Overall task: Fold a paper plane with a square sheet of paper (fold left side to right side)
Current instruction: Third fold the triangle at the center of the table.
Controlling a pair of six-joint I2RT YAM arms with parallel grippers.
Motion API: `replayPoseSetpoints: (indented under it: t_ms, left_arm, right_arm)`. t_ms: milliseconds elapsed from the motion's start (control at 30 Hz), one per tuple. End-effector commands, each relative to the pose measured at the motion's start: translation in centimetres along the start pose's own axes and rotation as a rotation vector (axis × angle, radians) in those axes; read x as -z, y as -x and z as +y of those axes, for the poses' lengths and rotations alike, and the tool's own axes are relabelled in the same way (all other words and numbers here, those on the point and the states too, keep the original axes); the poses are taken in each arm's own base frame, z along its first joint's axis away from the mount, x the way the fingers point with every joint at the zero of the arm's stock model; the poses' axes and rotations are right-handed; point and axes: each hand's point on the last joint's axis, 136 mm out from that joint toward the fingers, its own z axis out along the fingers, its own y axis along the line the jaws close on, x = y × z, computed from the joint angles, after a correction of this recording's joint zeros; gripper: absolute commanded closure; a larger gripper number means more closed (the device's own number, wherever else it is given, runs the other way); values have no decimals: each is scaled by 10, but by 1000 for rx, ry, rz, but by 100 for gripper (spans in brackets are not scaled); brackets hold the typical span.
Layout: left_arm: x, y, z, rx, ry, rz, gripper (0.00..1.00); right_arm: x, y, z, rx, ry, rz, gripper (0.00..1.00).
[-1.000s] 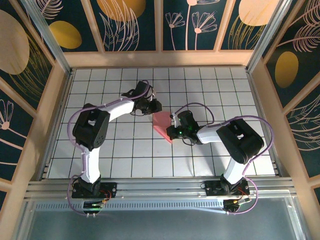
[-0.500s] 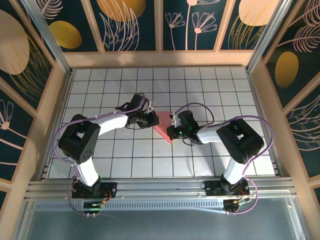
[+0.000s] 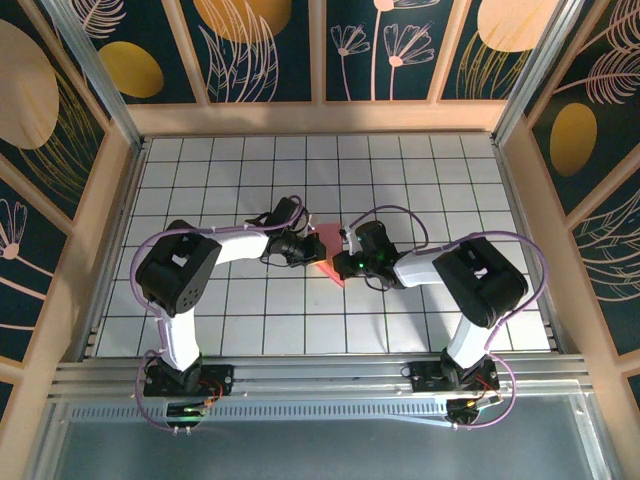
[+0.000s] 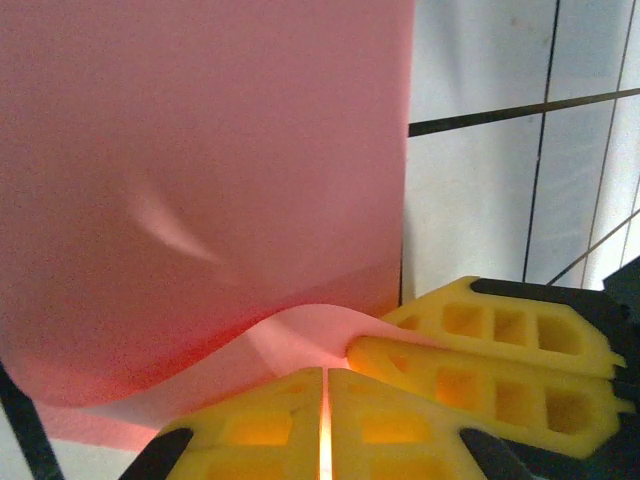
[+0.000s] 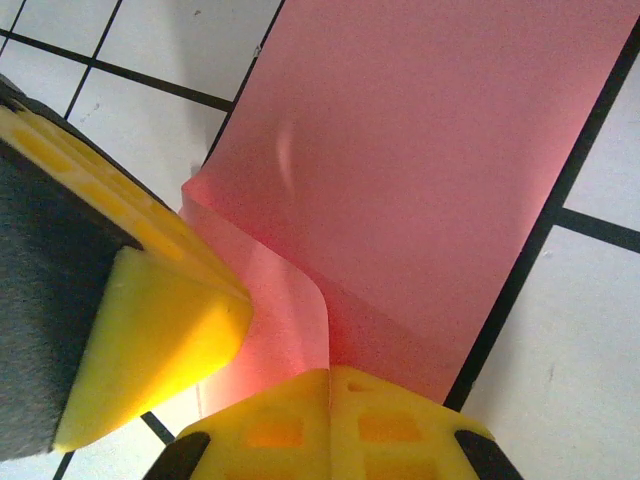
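Observation:
The salmon-pink sheet of paper (image 3: 329, 240) lies mid-table, folded over itself, between both grippers. In the left wrist view the paper (image 4: 200, 150) curls up from a bulging fold, and my left gripper (image 4: 325, 380) is shut on its near edge. The right gripper's yellow fingers (image 4: 480, 350) touch the paper just to the right. In the right wrist view my right gripper (image 5: 329, 378) is shut on the paper (image 5: 420, 150) where a raised flap starts. The left gripper's finger (image 5: 140, 330) presses in from the left. From above, left gripper (image 3: 316, 252) and right gripper (image 3: 341, 264) almost meet.
White gridded table (image 3: 420, 180) inside a wooden frame (image 3: 320, 118) with patterned walls. Both forearms reach inward towards the table's middle, and purple cables (image 3: 400, 215) loop over them. A metal rail (image 3: 320, 375) runs along the near edge.
The left gripper has swung from behind the paper down, carrying the paper's left edge over towards the right gripper. The right arm has stayed put.

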Motion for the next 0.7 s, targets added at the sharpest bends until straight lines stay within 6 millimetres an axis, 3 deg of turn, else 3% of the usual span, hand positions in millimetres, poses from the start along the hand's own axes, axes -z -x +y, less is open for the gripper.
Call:
replayPoseSetpoints:
  t_ms: [0,667]
  left_arm:
    - [-2,1,0,1,13,0,90]
    - [-3,-9,18,13,66,8,90]
  right_arm:
    - [-4,-32,-10,-13,-18,107,100]
    - [-6,-31,-11,-6,-24,115,97]
